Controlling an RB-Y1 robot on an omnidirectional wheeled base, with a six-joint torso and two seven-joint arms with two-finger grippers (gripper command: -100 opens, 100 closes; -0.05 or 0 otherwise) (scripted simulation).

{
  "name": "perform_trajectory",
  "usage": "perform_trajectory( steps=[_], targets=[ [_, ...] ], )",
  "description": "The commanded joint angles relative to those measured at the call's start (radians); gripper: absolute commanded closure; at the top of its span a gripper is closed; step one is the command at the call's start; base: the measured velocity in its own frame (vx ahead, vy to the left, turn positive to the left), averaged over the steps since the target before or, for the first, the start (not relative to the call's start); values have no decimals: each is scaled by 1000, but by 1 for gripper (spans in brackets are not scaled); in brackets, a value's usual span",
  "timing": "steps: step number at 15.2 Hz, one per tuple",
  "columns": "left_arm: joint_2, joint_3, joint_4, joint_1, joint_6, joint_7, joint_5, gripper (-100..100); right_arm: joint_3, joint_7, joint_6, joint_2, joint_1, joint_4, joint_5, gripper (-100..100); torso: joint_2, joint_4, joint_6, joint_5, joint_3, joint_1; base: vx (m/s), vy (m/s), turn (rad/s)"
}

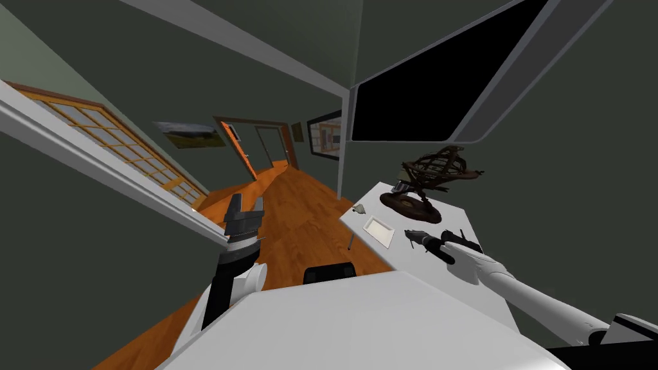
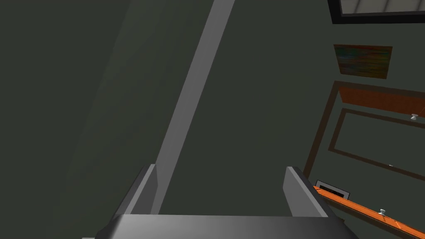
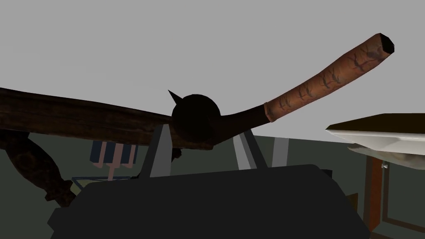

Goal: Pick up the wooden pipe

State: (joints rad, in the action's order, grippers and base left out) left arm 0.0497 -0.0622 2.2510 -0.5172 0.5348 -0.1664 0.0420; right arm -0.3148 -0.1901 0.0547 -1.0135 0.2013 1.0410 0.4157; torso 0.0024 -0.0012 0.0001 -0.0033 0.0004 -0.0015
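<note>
**While the left arm hangs apart, the right claw pinches the pipe**

Where the head view starts at its left, the left gripper [image 1: 245,209] stands raised beside the left wall, over the orange wood floor [image 1: 289,218] and well apart from the table. Its two fingers [image 2: 146,189] are spread wide with nothing between them.

Further right is the white table [image 1: 464,221], set against the dark wall. A shallow white tray [image 1: 379,232] lies near the table's left edge. Right of the tray, the right gripper [image 3: 202,132] reaches over the tabletop at the end of a white forearm that comes in from the lower right. Its fingers [image 3: 159,151] stand narrow, one at each side of the wooden pipe [image 3: 290,99], pinching its dark round bowl. One fingertip shows plainly beside that bowl. The reddish-brown stem, marked with dark cracks, slants away from the bowl toward the tray's side and ends in a dark mouth. I cannot tell whether the pipe touches the tabletop or hangs clear of it.

Just beyond the gripper, toward the wall, stands a dark sculpture [image 1: 427,183] of crossed rings on a round base. A small blue-and-pink striped object [image 3: 113,152] sits next to that base. Above the table's far end, a black area [image 1: 437,83] shows inside a grey frame.
</note>
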Motion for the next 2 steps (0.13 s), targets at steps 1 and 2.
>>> perform_trajectory(
  steps=[1,2],
  targets=[
    [0,0,0,0,0,0,0,0,10,-13,31,-6,-8,-42,-22,100,0,0,0,0,0,0,-54,63,114],
    [0,0,0,0,0,0,0,0,5,-7,16,1,-7,-25,-7,100,0,0,0,0,0,0,-33,38,41]
  ],
)
